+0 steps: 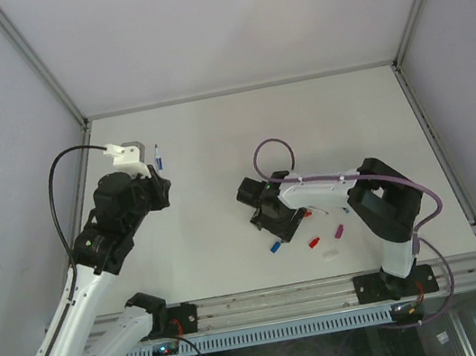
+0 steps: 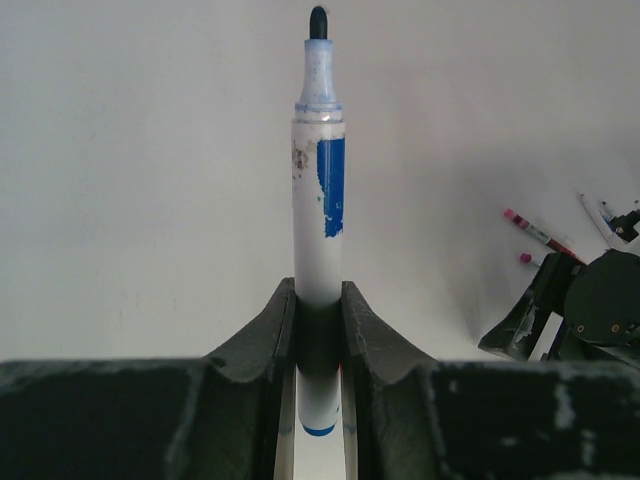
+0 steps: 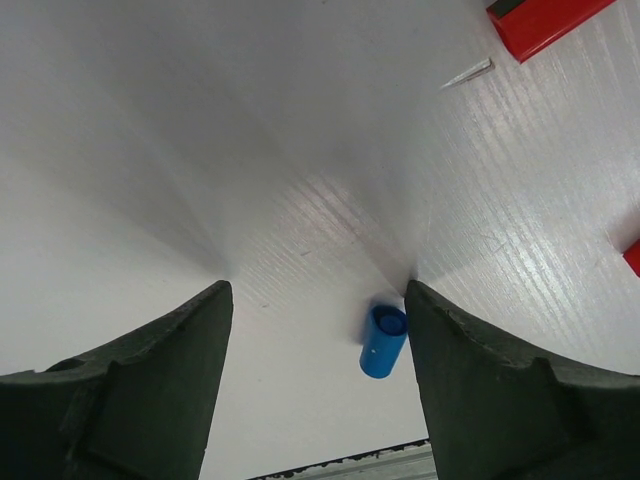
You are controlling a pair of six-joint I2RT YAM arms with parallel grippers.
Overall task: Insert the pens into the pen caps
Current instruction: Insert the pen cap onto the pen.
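White tabletop (image 1: 214, 145) below. My left gripper (image 2: 318, 295) clamps the uncapped blue pen (image 2: 318, 200), tip pointing outward. My right gripper (image 3: 315, 290) stands open astride the blue cap (image 3: 383, 342). No pen is visibly capped; all insertions are outstanding.

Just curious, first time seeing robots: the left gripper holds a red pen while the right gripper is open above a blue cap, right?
Not quite: the pen in the left gripper is blue-marked, not red, as the left wrist view shows.
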